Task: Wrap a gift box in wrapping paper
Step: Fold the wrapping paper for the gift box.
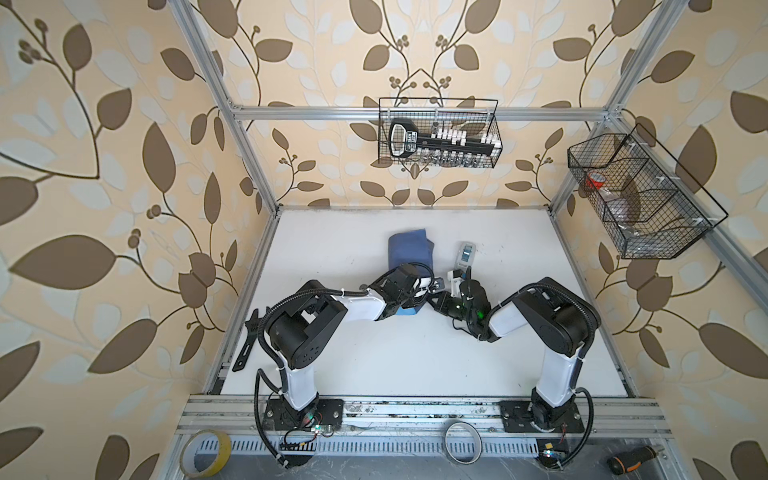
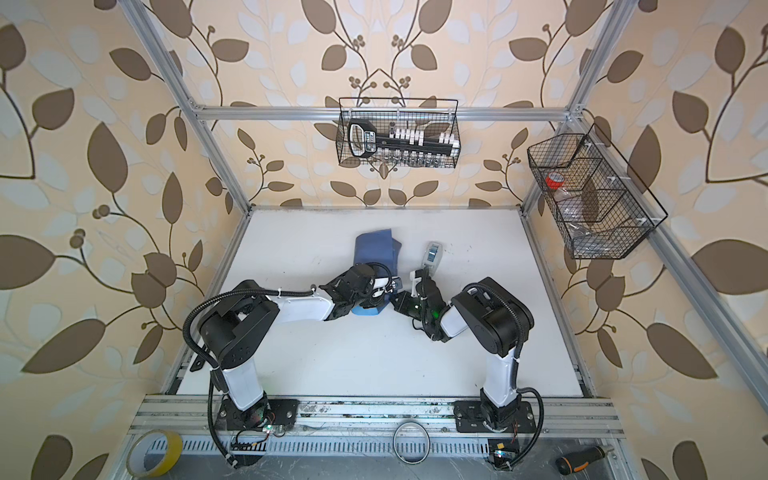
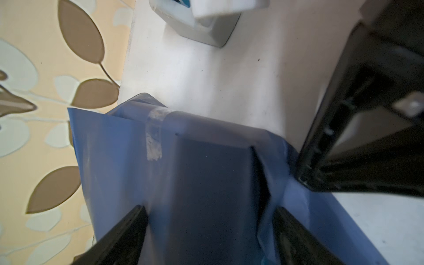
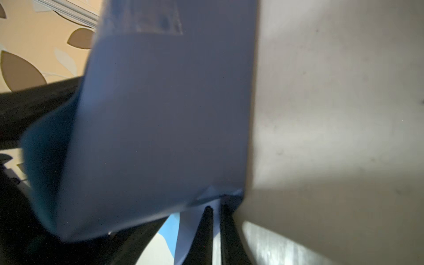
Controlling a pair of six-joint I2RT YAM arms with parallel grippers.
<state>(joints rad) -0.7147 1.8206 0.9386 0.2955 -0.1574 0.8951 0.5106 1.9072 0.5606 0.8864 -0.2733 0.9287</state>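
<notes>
The wrapping paper [image 1: 409, 249] [image 2: 376, 249] is folded around the gift box near the table's middle, dark blue face out. The box itself is hidden; only its squared bulk shows under the paper [image 3: 213, 179]. A strip of clear tape [image 3: 153, 135] holds one fold. My left gripper [image 3: 207, 210] straddles the parcel from above, jaws wide, both fingers pressed against the papered sides. My right gripper [image 4: 215, 207] comes in from the right and is shut on a loose paper flap [image 4: 160, 114] at the parcel's end.
A grey-white tape dispenser [image 1: 466, 253] [image 3: 202, 27] stands just right of the parcel, behind the right wrist. A black wrench [image 1: 249, 345] lies at the table's left edge. Tape rolls [image 1: 206, 453] and a screwdriver [image 1: 633, 459] rest by the front rail. Wire baskets [image 1: 438, 133] hang on the frame.
</notes>
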